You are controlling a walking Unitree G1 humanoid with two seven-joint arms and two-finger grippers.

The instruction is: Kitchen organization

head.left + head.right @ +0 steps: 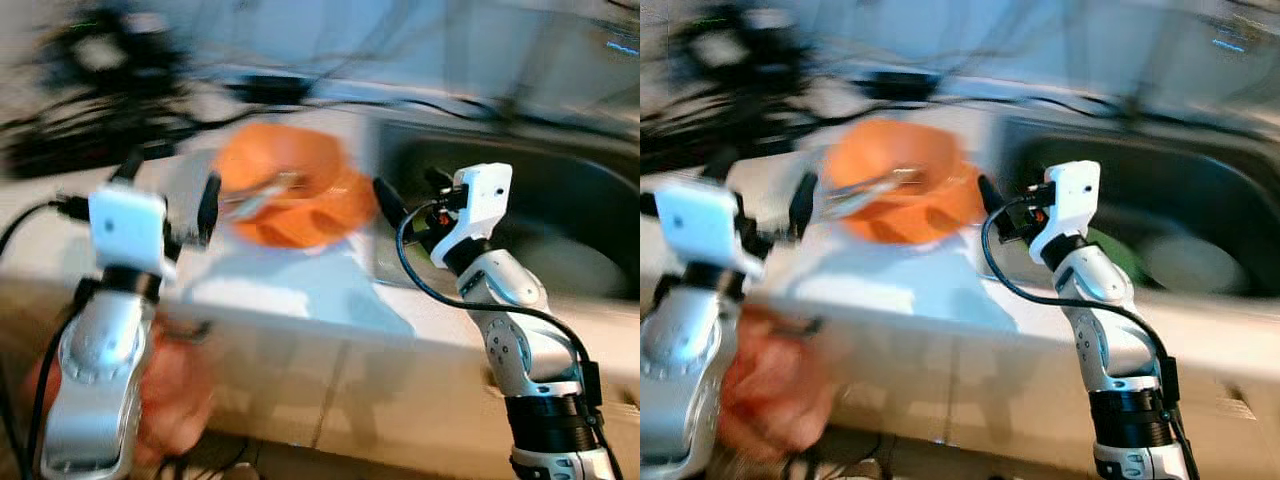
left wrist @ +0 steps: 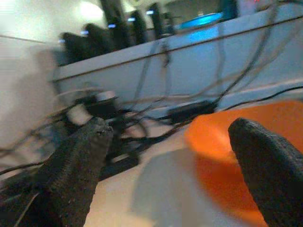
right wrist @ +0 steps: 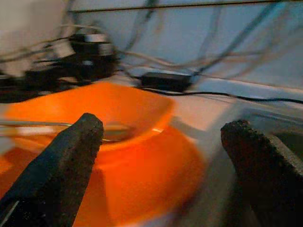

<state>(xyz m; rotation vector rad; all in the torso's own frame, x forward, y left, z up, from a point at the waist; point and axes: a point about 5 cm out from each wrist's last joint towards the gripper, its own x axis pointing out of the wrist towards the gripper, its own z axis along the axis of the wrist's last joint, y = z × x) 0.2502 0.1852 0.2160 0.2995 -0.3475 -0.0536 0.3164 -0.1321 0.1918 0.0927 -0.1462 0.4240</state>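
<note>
The picture is blurred by motion. An orange bowl [image 1: 290, 185] stands on the pale counter [image 1: 290, 295], stacked on or beside a second orange piece [image 3: 142, 184]. A metal utensil [image 3: 109, 131] lies inside the bowl. My left gripper [image 1: 170, 190] is open just left of the bowl, with the bowl's rim [image 2: 246, 142] beside one finger. On the bowl's other side my right gripper [image 1: 410, 192] is also open, its fingers [image 3: 66, 161] spread and pointing at the bowl. Neither gripper holds anything.
A dark sink [image 1: 560, 220] lies right of the bowl, with a pale round thing [image 1: 1185, 262] in it. Black cables and boxes [image 1: 110, 60] crowd the back of the counter against the wall. A blurred reddish shape [image 1: 170, 390] sits low in front of the counter.
</note>
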